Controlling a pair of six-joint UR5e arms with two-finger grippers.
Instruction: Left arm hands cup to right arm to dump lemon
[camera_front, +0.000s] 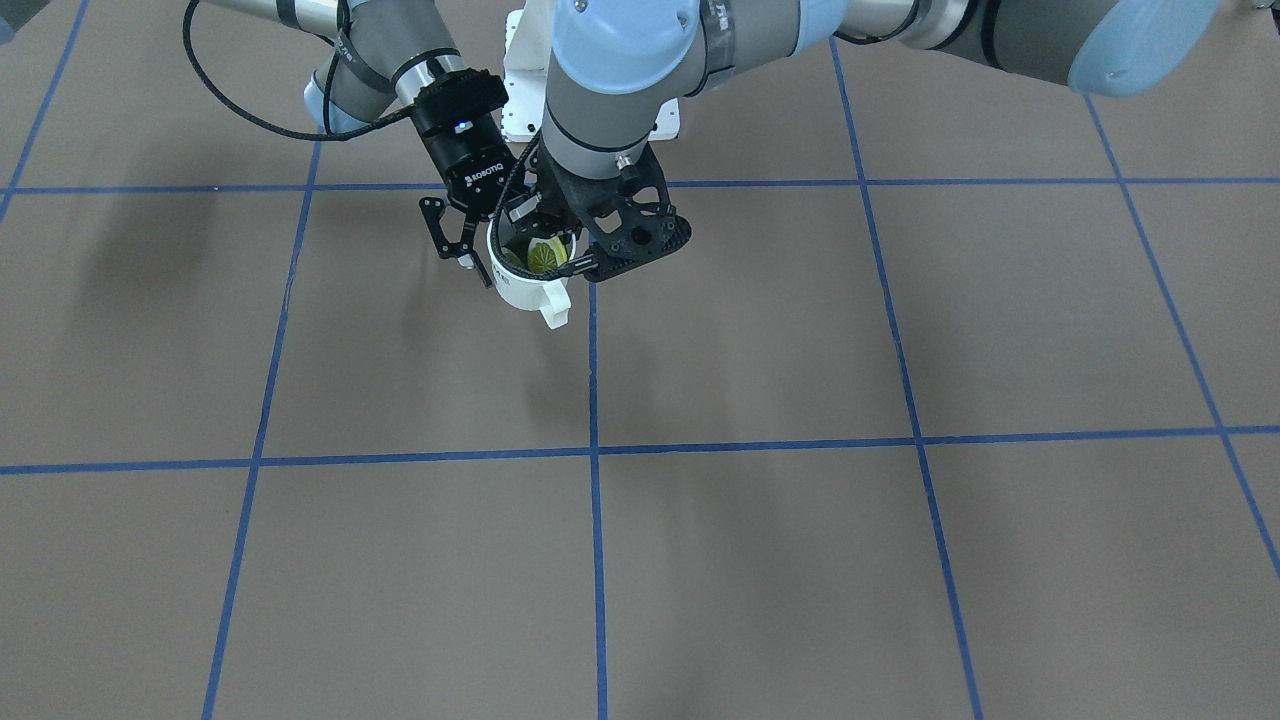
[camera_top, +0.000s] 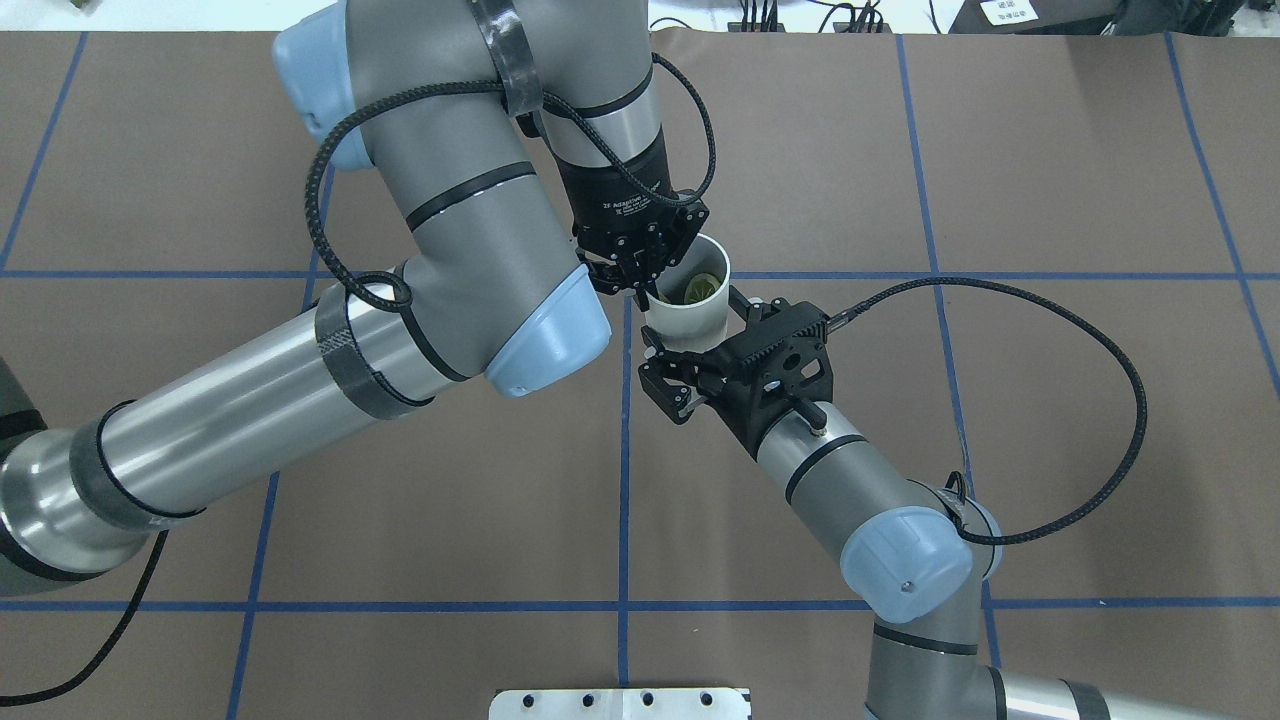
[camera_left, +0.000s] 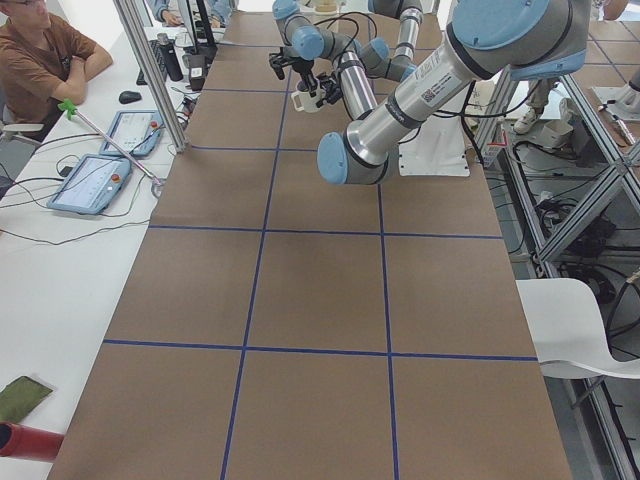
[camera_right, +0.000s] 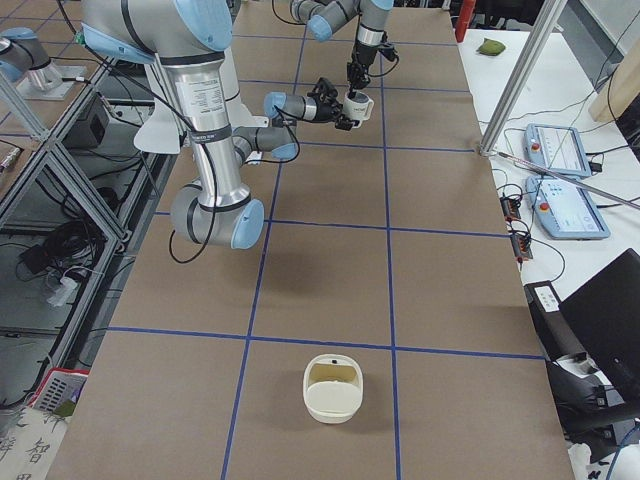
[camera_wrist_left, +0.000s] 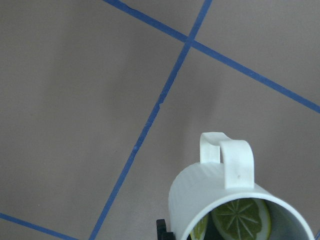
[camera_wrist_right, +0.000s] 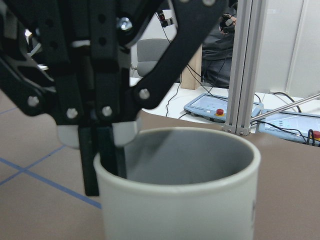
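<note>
Left tool (camera_top: 645, 290) pinches the cup (camera_top: 690, 318) rim; right tool (camera_top: 700, 352) spread wide close by.

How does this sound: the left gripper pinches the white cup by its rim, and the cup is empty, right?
Not quite. The cup is not empty: a lemon slice lies inside it, as the left wrist view shows. The left gripper does pinch the cup by its rim.
</note>
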